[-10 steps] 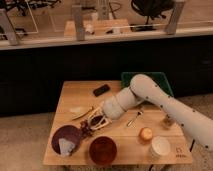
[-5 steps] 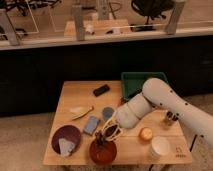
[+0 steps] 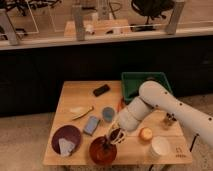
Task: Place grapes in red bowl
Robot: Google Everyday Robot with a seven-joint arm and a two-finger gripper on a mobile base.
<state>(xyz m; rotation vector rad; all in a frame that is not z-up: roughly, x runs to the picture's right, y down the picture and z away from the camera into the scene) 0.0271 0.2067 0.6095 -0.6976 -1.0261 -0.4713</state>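
The red bowl (image 3: 102,152) stands at the table's front edge, left of centre. My gripper (image 3: 112,139) hangs just above the bowl's right rim, at the end of the white arm (image 3: 150,102) that reaches in from the right. A dark reddish lump, the grapes (image 3: 116,134), sits between the pale fingers, and the gripper is shut on it. The grapes are over the bowl's edge. Whether they touch the bowl I cannot tell.
A maroon plate (image 3: 66,139) with a pale item lies left of the bowl. Also on the wooden table (image 3: 75,92) are a black rectangular object (image 3: 101,90), a green bin (image 3: 145,82), a blue packet (image 3: 91,125), an orange fruit (image 3: 145,133) and a white cup (image 3: 160,147).
The arm has swung from above the maroon plate's side toward the front, and now brings the gripper down over the red bowl's right rim.
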